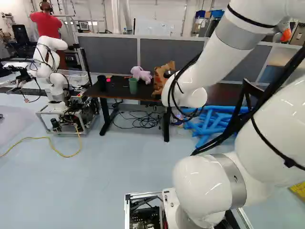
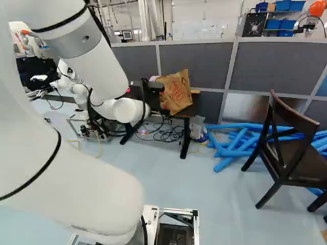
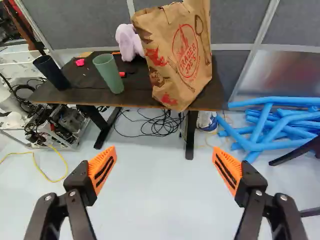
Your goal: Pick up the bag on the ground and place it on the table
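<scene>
Behind the arm's wrist in the right base view, a dark part of my gripper [image 2: 156, 86] shows. In the wrist view the gripper [image 3: 164, 167] is wide open, with nothing between its orange-padded fingers. The brown paper bag [image 3: 179, 57] with red print stands upright on the dark table [image 3: 135, 97], ahead of the gripper and apart from it, close to the table's front edge at one end. In the left base view the arm covers part of the bag [image 1: 161, 81]. No bag shows on the floor.
A green cup [image 3: 108, 73], a black cup [image 3: 51, 72] and a pink plush toy [image 3: 129, 42] share the table. Cables lie beneath it. Blue tubes [image 2: 237, 143] and a dark chair [image 2: 286, 148] stand to the right. Another robot [image 1: 55, 86] is at the left, with a yellow cable.
</scene>
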`<state>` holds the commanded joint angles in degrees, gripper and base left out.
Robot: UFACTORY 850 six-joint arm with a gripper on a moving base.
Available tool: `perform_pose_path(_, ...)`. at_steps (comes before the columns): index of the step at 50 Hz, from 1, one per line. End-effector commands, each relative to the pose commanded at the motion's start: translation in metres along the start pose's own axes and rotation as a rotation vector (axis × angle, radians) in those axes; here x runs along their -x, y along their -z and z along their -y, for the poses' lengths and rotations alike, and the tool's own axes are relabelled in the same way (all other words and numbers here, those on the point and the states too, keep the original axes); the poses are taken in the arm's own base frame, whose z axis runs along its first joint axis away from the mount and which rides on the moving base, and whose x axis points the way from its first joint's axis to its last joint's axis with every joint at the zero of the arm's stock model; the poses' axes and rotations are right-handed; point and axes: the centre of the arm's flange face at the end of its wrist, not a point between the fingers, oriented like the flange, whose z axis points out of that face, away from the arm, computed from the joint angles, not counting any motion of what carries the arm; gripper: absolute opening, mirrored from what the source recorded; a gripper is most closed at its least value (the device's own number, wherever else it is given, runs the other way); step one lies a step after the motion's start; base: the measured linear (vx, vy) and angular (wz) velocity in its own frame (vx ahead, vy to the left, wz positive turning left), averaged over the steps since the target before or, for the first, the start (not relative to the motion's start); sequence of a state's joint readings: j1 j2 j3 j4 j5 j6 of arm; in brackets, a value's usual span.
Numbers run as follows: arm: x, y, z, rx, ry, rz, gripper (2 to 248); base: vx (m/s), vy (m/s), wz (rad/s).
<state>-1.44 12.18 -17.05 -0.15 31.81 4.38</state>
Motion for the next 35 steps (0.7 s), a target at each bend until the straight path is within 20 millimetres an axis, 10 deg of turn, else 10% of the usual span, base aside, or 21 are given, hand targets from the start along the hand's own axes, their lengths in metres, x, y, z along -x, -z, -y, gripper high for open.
perform_pose_path(35, 0.046, 0.027, 0.002, -0.021, 0.061, -0.124, 247, 0.000, 0.000, 0.000)
